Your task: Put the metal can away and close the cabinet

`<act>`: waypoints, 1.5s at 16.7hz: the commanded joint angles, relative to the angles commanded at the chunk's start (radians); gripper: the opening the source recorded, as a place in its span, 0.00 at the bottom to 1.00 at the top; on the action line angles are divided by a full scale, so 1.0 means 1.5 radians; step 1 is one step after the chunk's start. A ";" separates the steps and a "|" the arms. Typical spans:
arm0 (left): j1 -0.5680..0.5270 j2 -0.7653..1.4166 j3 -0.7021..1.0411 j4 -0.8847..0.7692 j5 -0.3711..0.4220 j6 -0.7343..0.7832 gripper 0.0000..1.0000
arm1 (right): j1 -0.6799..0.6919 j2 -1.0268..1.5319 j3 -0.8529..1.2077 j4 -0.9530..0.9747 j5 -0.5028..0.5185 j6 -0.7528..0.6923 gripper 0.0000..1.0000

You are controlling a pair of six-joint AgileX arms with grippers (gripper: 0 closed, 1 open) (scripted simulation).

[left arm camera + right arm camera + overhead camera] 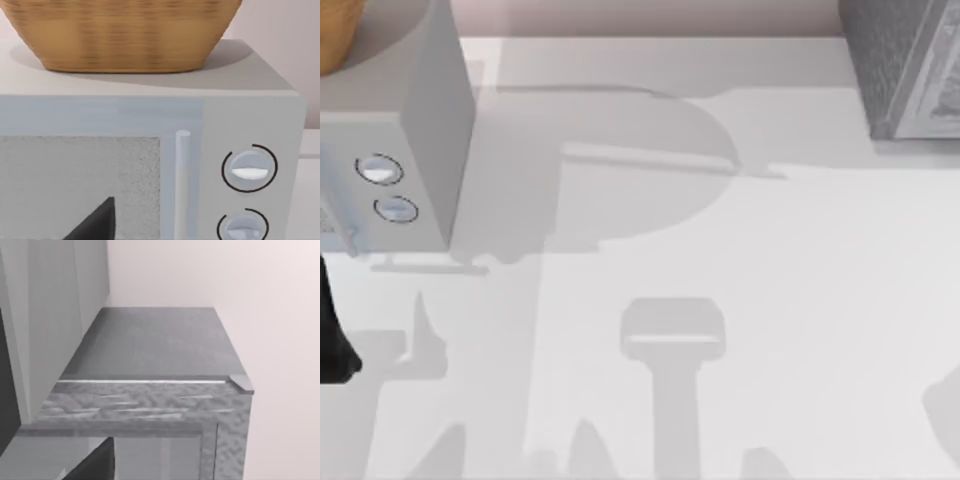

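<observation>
Cabinet (905, 70): grey, textured, cut off at the top view's upper right corner; the right wrist view shows its flat top (150, 345) and the upper part of its front, and I cannot tell whether it is open or closed.
Metal can: I cannot tell where it is.
Left gripper (95, 225): a dark wedge before the microwave (150, 115) door; grip width cannot be told.
Left arm (332, 330): a dark piece cut off at the table's left edge.
Right gripper (95, 462): a dark wedge just before the cabinet front; grip width cannot be told.
Microwave (410, 150): upper left, partly out of frame, two dials (380, 170) facing forward, a wicker basket (120, 35) on top.
Open room: the white table (770, 300) lies bare between microwave and cabinet, crossed by shadows.
</observation>
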 joint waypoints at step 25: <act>0.000 0.000 0.000 0.000 0.000 0.000 1.00 | 0.798 -0.032 -0.008 -0.026 0.799 0.011 1.00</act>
